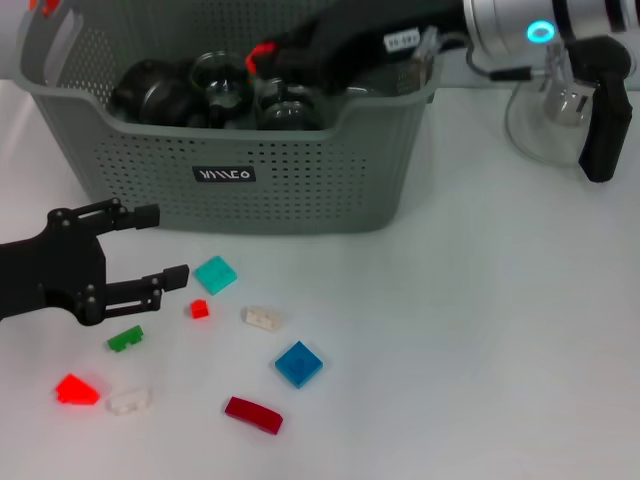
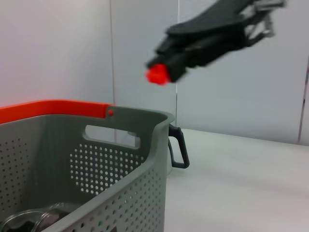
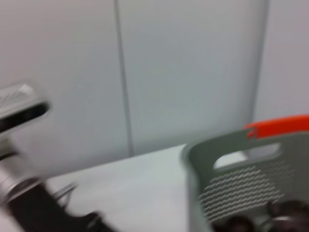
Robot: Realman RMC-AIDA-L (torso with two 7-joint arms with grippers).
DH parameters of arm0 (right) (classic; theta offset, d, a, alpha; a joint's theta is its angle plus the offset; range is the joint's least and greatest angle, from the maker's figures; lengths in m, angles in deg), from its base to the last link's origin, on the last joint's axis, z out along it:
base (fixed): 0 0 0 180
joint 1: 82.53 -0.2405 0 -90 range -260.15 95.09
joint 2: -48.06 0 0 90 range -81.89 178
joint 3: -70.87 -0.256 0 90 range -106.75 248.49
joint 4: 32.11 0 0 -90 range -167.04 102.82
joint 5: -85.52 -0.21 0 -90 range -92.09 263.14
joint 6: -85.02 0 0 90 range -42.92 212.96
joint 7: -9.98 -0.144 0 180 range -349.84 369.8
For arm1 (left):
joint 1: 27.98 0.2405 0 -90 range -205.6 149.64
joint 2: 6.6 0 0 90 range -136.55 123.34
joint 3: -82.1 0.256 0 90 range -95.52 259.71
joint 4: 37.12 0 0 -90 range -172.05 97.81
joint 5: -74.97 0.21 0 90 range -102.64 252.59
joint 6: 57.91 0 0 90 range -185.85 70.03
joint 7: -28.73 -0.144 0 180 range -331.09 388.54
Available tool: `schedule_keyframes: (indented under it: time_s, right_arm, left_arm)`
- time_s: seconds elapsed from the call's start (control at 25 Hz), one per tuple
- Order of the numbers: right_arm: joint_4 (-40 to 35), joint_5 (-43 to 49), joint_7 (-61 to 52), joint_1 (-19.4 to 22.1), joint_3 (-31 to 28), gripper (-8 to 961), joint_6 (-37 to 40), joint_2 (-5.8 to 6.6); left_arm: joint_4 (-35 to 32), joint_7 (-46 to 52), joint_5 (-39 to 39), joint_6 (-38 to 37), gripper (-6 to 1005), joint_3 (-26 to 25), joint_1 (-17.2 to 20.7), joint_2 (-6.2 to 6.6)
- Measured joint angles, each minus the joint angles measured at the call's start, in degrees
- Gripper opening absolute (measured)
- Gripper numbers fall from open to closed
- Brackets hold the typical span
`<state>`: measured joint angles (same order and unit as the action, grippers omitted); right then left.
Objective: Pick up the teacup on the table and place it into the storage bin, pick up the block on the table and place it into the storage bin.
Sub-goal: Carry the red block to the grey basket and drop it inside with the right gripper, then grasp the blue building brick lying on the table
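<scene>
- Nearest row on the white table (image 1: 480,330): red wedge block (image 1: 76,389), white block (image 1: 129,402), dark red curved block (image 1: 253,414); all loose, none yet binned.
- Next row back: green block (image 1: 125,339), blue square tile (image 1: 299,364), cream block (image 1: 262,318), small red cube (image 1: 199,309), teal tile (image 1: 215,273).
- Left gripper (image 1: 155,245): well above the table at the robot's left, fingers spread wide, nothing between them; small red cube and teal tile below, near the lower fingertip in the head view, not touched.
- Storage bin (image 1: 300,190): grey-green perforated basket with black label, behind the blocks; several dark and clear glass vessels (image 1: 220,85) already inside, judged to be teacups though not certain.
- Right gripper (image 1: 262,58): reached over the bin's open top from the robot's right, pinching a small red block (image 2: 156,75) at the fingertips, as shown from the left wrist; block held above the bin, not yet released.
- Clear glass teapot (image 1: 555,115): farthest right, beside the bin, behind the right arm.
- Progress, as a judgement: no teacup left in sight on the table, so that part apparently done; one block about to drop in; eight blocks remaining on the table.
</scene>
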<state>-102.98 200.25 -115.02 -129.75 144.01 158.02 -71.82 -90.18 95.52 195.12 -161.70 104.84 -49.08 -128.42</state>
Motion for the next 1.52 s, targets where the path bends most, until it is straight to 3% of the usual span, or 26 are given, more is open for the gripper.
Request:
schedule_keyframes:
  time_s: [0.36, 0.72, 0.8, 0.84, 1.08, 1.24, 1.36, 1.52]
  right_arm:
    - [12.21, 9.63, -1.36, -8.48, -3.66, 282, -6.76, 0.30]
    - [9.43, 10.99, -1.79, -8.04, -4.45, 344, -10.66, -0.06]
    - [7.64, 9.33, -0.80, -6.79, -4.61, 517, -10.24, -0.07]
    - [6.38, 8.07, 0.08, -5.97, -4.63, 603, -9.44, -0.10]
    - [-0.47, -0.13, 5.77, 1.63, -5.02, 838, 1.67, 0.31]
    - [-3.60, -0.85, 7.53, 5.79, -5.67, 912, 14.44, 1.35]
    - [-3.44, 0.06, 7.64, 6.52, -5.85, 930, 21.12, 1.65]
    - [-2.89, 5.80, 7.42, 6.22, -2.96, 929, 25.26, 0.08]
  left_arm:
    - [-0.04, 0.00, 0.00, -0.97, 785, 0.24, -0.41, 0.07]
    - [-0.03, -0.08, 0.04, -1.35, 784, 0.10, -0.40, 0.16]
    - [-0.03, -0.11, 0.13, -1.30, 784, 0.12, -0.39, 0.17]
    - [-0.03, -0.12, 0.26, -1.32, 784, 0.13, -0.38, 0.17]
    - [-0.49, -0.13, 3.93, -1.88, 785, 0.60, -0.81, 0.20]
    - [-1.48, -0.04, 7.25, -3.81, 785, 0.58, -1.36, 0.41]
    - [-1.93, -0.04, 7.37, -5.37, 785, 0.24, -1.38, 0.57]
    - [-2.07, 0.17, 7.41, -6.06, 785, 0.08, -1.37, 0.54]
